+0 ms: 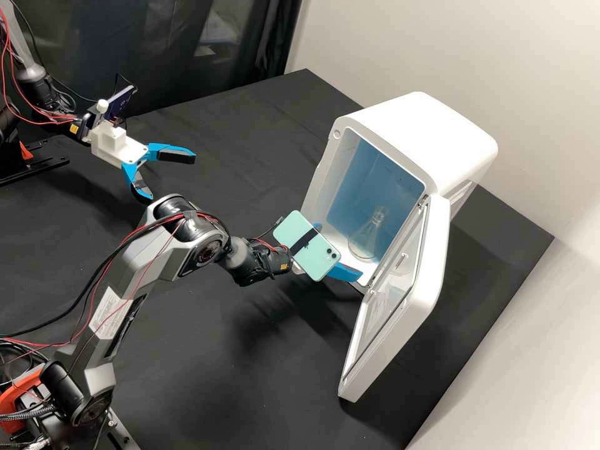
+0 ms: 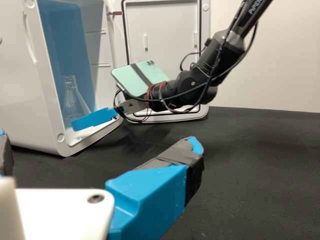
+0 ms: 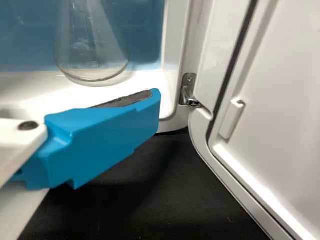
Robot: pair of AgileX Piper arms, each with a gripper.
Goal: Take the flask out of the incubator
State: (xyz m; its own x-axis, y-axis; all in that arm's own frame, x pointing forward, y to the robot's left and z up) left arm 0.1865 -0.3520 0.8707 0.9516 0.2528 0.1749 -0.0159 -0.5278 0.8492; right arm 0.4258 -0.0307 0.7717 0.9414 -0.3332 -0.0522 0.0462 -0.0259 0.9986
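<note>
R gripper (image 1: 339, 253) spread wide at incubator (image 1: 425, 125) mouth, flask (image 1: 372, 239) inside; L gripper (image 1: 156, 169) spread, well apart

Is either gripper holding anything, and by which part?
Nothing is held. The flask stands free inside the incubator; the right gripper is open at its doorway, the left gripper empty.
</note>
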